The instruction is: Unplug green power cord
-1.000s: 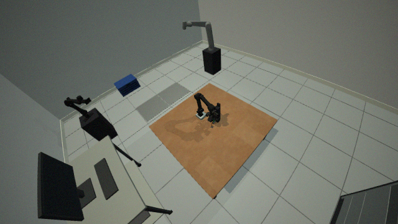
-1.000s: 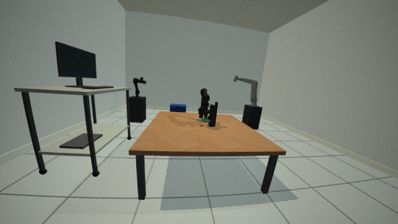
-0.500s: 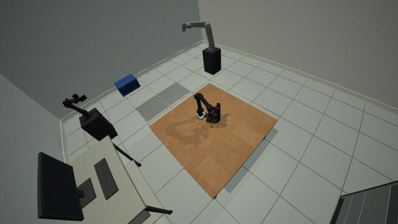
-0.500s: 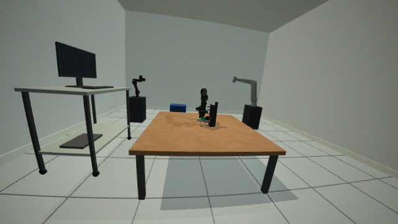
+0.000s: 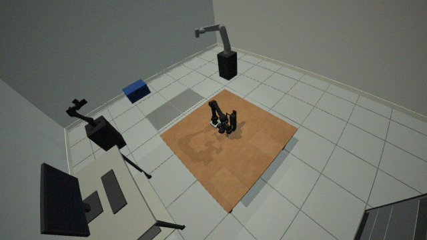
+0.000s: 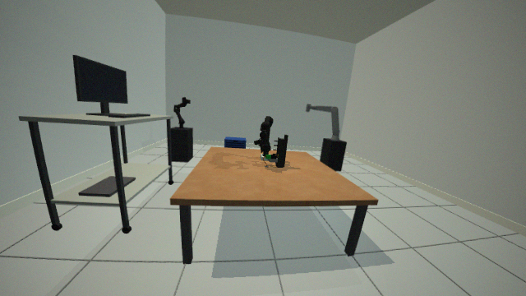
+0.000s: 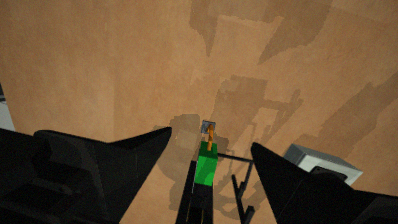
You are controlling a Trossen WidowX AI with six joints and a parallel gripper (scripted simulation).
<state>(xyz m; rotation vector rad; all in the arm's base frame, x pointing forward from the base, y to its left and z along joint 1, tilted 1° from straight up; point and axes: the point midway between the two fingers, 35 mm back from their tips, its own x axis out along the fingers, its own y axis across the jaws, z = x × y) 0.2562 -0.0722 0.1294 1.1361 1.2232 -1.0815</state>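
Observation:
My gripper (image 7: 210, 138) is open wide, its two black fingers apart on either side of the green plug (image 7: 206, 167) (image 6: 268, 157). Neither fingertip touches the plug in the wrist view. A short orange cord (image 7: 210, 136) runs from the plug's end toward a small grey piece (image 7: 205, 127). A dark part (image 7: 201, 194) adjoins the plug's other end at the bottom of the wrist view; I cannot tell whether it is the strip or whether the plug is seated. In the top and exterior views the arm leans down beside a tall black upright (image 5: 233, 121) (image 6: 282, 150); the power strip is not clearly distinguishable.
Thin dark bars (image 7: 242, 187) stand close to the right finger in the wrist view. A pale grey box (image 7: 325, 164) is behind that finger. The wooden table (image 5: 230, 180) (image 6: 267, 185) bears the arm and the upright. Another desk (image 6: 94, 119) with a monitor stands apart.

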